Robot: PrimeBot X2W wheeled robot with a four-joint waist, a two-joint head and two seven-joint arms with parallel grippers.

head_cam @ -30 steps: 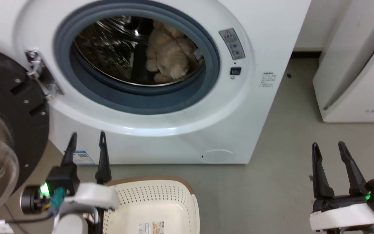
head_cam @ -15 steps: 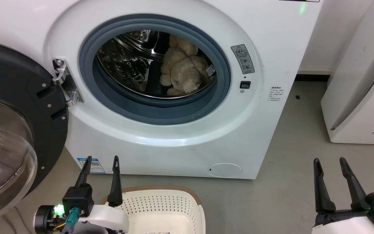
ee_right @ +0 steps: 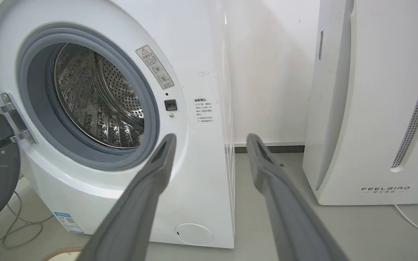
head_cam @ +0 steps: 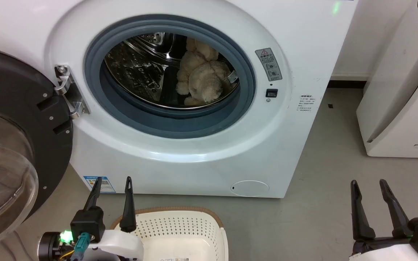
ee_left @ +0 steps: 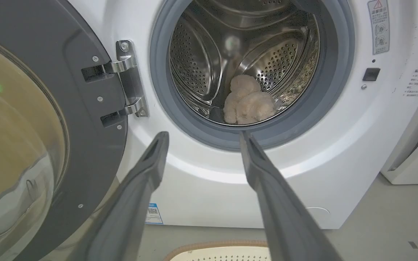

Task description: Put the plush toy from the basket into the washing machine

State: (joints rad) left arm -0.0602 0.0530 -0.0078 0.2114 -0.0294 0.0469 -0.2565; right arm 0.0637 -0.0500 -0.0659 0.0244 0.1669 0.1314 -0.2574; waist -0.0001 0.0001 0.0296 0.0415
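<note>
In drum (head_cam: 140, 69) of washing machine (head_cam: 194, 152): plush toy (head_cam: 201, 78), ahead of and above left gripper (head_cam: 113, 179), the nearer; right gripper (head_cam: 368, 182) well aside. Both pairs of fingers parted, empty.

Bright, even indoor light, shadows soft. Head view sharp, no motion blur. Steel drum (head_cam: 140, 72) throws hard glints. Door glass (ee_left: 9, 145) shows murky yellowish reflections and a green speck. Wrist views bend at the edges, and the near-lens fingers (ee_left: 136, 195) look soft. Faint green glow on the washing machine (head_cam: 194, 163) top edge.
</note>
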